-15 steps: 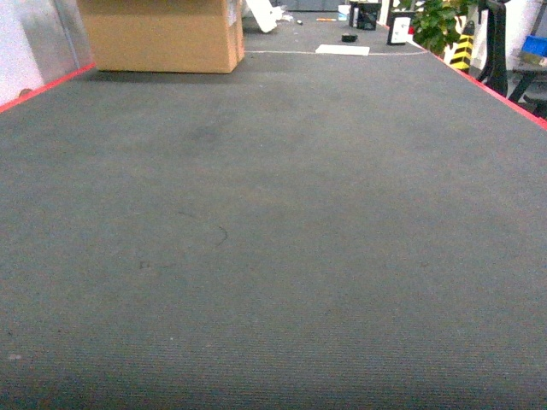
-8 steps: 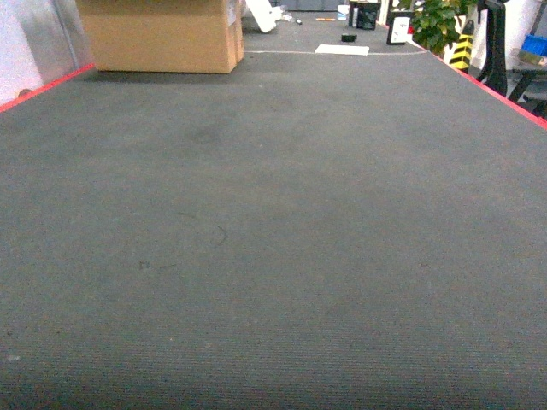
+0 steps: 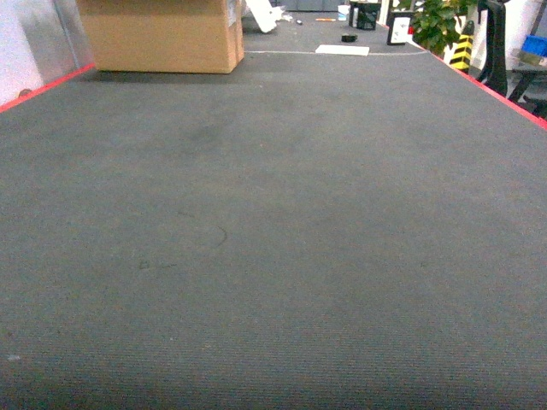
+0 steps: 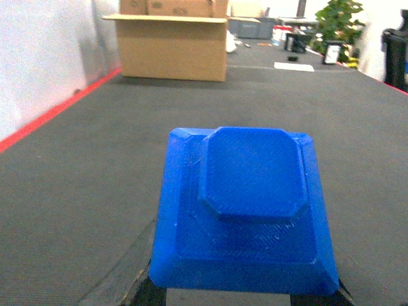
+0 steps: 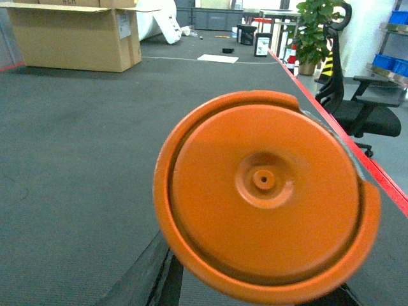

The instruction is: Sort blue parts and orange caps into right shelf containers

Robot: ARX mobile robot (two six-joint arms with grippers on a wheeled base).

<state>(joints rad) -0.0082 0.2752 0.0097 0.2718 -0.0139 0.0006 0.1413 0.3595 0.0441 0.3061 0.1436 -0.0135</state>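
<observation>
blue part in left jaws, orange cap in right, both clamped

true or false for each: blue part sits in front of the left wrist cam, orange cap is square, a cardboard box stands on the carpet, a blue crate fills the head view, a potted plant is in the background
1. A blue part fills the left wrist view. True.
2. The orange cap is square. False: it is round, with a small hub in its centre.
3. A cardboard box stands on the grey carpet. True.
4. A blue crate fills the head view. False: that view shows mostly bare carpet.
5. A potted plant stands in the background. True.
</observation>
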